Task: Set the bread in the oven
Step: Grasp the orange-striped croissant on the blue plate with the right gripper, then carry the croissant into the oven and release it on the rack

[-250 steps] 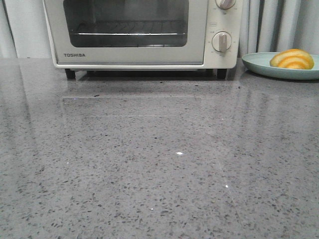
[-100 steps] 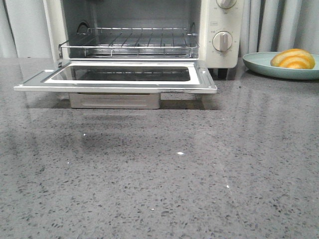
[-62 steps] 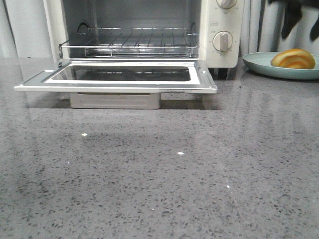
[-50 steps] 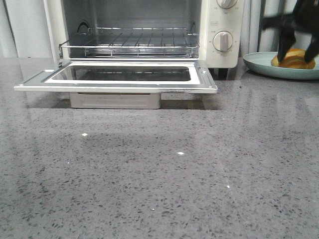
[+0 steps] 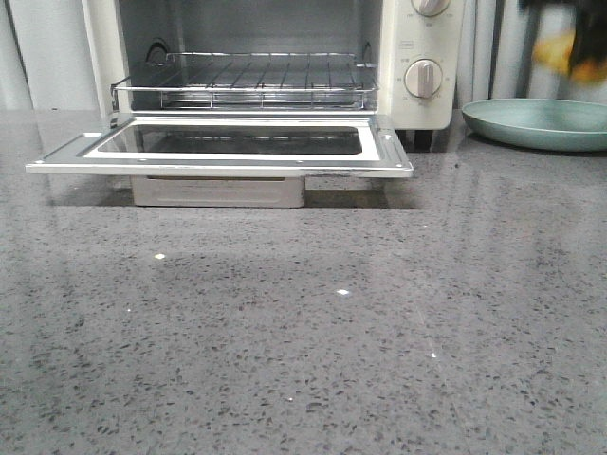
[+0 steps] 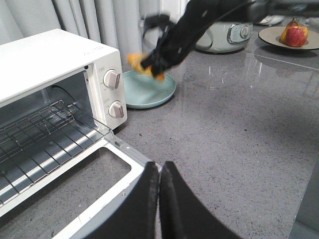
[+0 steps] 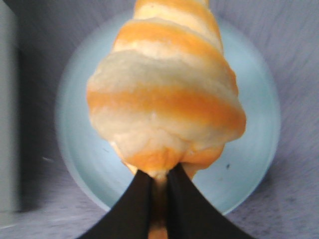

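Note:
The cream-white oven [image 5: 422, 57] stands at the back with its glass door [image 5: 237, 142] dropped open and the wire rack [image 5: 247, 76] bare. My right gripper [image 7: 158, 175] is shut on the orange-striped bread [image 7: 164, 94] and holds it in the air above the teal plate [image 7: 79, 144]. In the front view the bread [image 5: 560, 47] is a blur at the top right, above the plate [image 5: 541, 123]. In the left wrist view the right arm carries the bread [image 6: 142, 62] over the plate [image 6: 154, 92]. My left gripper [image 6: 160, 169] is shut and empty, beside the open door's corner [image 6: 119, 149].
Grey curtains hang behind the oven. In the left wrist view a grey appliance [image 6: 224, 35] and a plate with an apple [image 6: 294, 35] stand far off on the speckled counter [image 5: 303, 332].
The oven door went from shut to open. My right gripper came down over the plate, closed on the bread and lifted it; the plate now lies bare.

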Action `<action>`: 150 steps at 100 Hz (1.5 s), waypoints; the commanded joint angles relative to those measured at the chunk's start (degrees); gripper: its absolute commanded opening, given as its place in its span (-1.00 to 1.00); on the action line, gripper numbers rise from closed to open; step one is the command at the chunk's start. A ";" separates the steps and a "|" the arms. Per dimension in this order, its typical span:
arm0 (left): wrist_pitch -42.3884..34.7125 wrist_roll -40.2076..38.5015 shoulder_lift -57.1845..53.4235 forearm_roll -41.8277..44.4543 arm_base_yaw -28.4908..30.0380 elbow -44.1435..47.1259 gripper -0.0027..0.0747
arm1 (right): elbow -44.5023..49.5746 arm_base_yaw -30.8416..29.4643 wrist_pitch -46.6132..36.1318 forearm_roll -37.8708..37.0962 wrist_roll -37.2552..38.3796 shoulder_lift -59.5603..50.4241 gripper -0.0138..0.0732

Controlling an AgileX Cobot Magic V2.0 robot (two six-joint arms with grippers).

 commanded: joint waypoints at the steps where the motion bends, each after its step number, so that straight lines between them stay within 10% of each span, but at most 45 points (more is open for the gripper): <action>1: -2.86 -0.48 -0.27 -1.74 0.23 -1.80 -0.99 | -1.86 2.40 -3.67 -1.05 -1.89 -11.82 -0.84; 51: -4.67 -0.48 -0.27 -1.74 0.23 -1.80 -0.99 | -1.86 42.66 -2.40 4.89 -21.58 -16.44 -0.84; 107: -4.22 -0.48 -0.27 -1.74 0.23 -1.80 -0.99 | -1.86 31.11 -16.59 2.33 -19.56 2.46 -0.82; 118: -4.22 -0.48 -0.27 -1.74 0.23 -1.80 -0.99 | -1.86 30.19 -16.58 2.95 -19.42 2.46 -0.47; 134: -4.61 -0.48 -0.27 -1.74 0.23 -1.80 -0.99 | -1.86 29.81 -17.78 2.95 -17.48 2.46 0.71; 150: -6.41 -0.48 -0.37 -0.26 0.23 -1.80 -0.99 | -1.86 29.81 -19.17 3.75 -17.25 0.55 0.73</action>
